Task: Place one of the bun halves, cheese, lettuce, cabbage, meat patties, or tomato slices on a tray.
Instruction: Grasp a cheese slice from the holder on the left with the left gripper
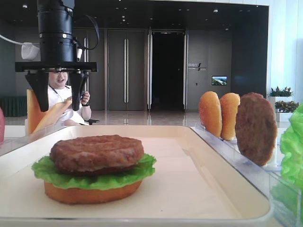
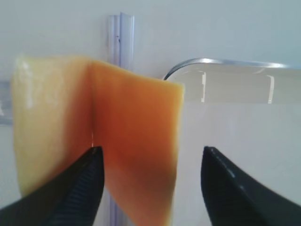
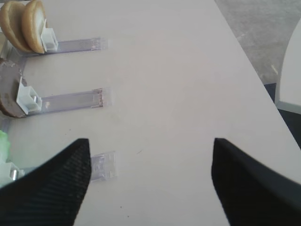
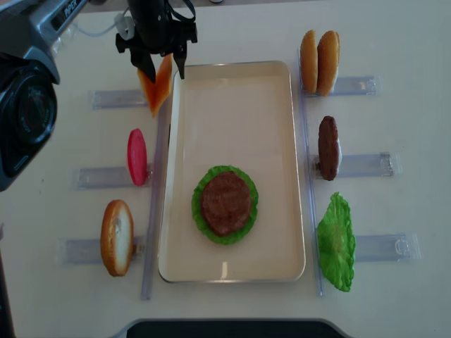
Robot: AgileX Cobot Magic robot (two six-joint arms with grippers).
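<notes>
Overhead, the left hand point(image 4: 161, 69) hangs over the far left corner of the tray point(image 4: 282, 127), its fingers spread to either side of the cheese point(image 4: 158, 90). The cheese stands on edge in a clear rack point(image 4: 116, 98) just outside the tray's rim, tilted toward it. In the left wrist view the cheese point(image 2: 117, 141) shows as two slices spread in a V, pale yellow on the left and deep orange on the right, with the left finger point(image 2: 70, 193) in front of its lower edge and the right finger point(image 2: 240, 188) well apart from it; whether either finger touches the cheese, I cannot tell.

On the tray sits a stack: a bun half point(image 1: 90, 191) at the bottom, lettuce point(image 1: 92, 175) over it, a meat patty point(image 1: 97, 153) on top.

Right of the tray, on the counter point(image 4: 394, 42), racks hold two upright bun halves point(image 4: 318, 62), one upright patty point(image 4: 328, 148) and a lettuce leaf point(image 4: 337, 241). Left of the tray stand a red tomato slice point(image 4: 137, 156) and another bun half point(image 4: 117, 236).

The right hand point(image 3: 150, 183) hovers over bare counter, fingers wide apart, gripping nothing. A person point(image 1: 64, 97) sits in the background behind the left arm.
</notes>
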